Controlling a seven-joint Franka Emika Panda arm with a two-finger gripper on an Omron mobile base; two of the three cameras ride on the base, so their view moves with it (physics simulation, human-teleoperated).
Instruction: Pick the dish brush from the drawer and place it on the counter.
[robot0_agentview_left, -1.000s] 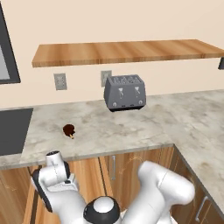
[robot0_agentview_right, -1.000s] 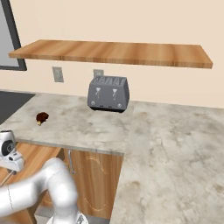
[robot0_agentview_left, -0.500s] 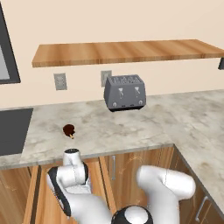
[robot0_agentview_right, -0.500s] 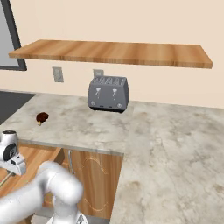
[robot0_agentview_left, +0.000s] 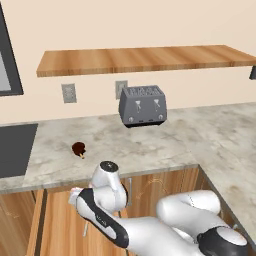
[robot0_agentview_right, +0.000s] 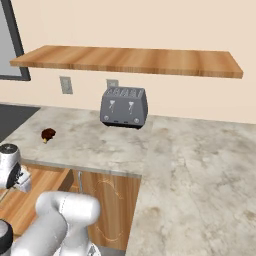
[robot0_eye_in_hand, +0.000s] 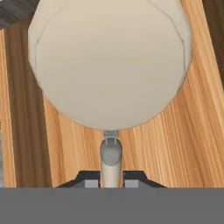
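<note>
The white arm has swung rightward and higher above the shallow light-wood drawer (robot0_agentview_left: 60, 225) over the last second, so the lift looks underway. Its gripper (robot0_eye_in_hand: 111, 179) pinches the thin cream handle of the dish brush (robot0_eye_in_hand: 109, 61), whose round whitish head looms at twelve o'clock in the hand view; the beige marbled stone counter (robot0_agentview_left: 150, 145) waits above.

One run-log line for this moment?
hand: shut on dish brush | over open drawer | counter: brush not yet placed

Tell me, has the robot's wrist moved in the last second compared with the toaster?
Yes. In the left base view the wrist has swung rightward, from well left of the toaster to nearly below its left edge, over the drawer.
</note>
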